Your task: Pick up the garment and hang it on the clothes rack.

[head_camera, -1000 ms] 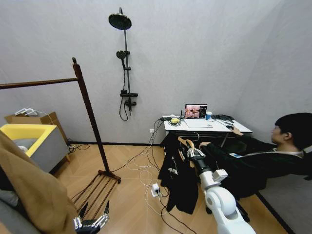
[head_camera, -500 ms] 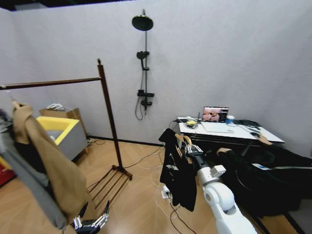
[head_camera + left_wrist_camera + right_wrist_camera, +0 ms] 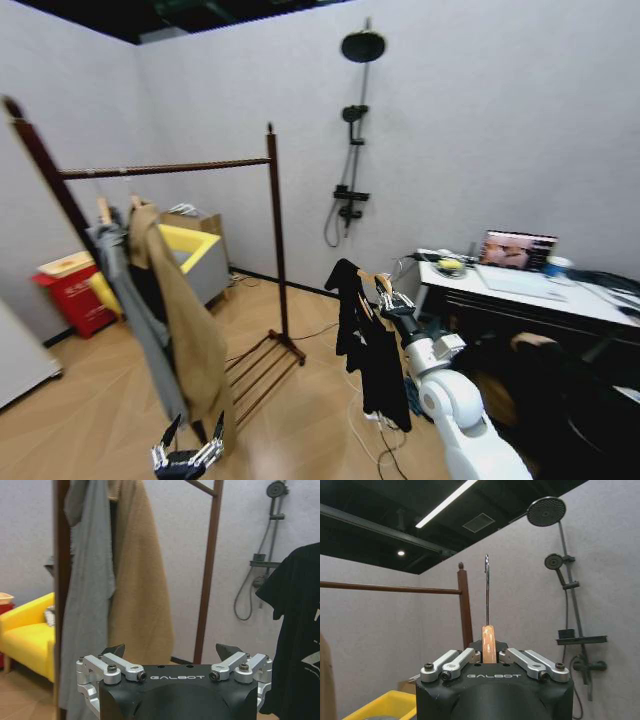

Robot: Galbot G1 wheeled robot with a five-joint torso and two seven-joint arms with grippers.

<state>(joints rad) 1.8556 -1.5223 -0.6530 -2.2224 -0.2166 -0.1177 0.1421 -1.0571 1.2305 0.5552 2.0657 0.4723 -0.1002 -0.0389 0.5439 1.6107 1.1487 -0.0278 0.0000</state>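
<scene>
Black garment [image 3: 372,345] carried out in front on the right arm, hanging free of floor and furniture from its wooden hanger [image 3: 377,286] — held high, most likely so the hem clears the floor and the metal hook [image 3: 487,587] stands ready for the bar. Right gripper [image 3: 392,304] raised at chest height just beside the worktop [image 3: 520,293], fingers [image 3: 451,664] drawn in and clamped on the hanger's neck, the pale wood pinched upright between them in the right wrist view, hook pointing straight up.

Clothes rack [image 3: 272,240] standing well apart to the robot's left, dark top bar [image 3: 165,169] running between its posts. Tan coat [image 3: 185,330] and grey hooded garment [image 3: 135,320] already hung at the bar's left part, leaving the stretch nearer the right post bare — probably the spot meant for the shirt. Hook not yet near the bar; shirt well short of the rack, so the hanging step not yet done.

Left gripper [image 3: 187,458] low at the head view's lower edge, parked, fingers [image 3: 114,651] spread wide apart with nothing between them, facing the coat and the rack's post in the left wrist view, the shirt's sleeve visible off to one side.

Yellow armchair [image 3: 195,243] and red box [image 3: 68,293] against the wall behind the rack, clear of the path.
</scene>
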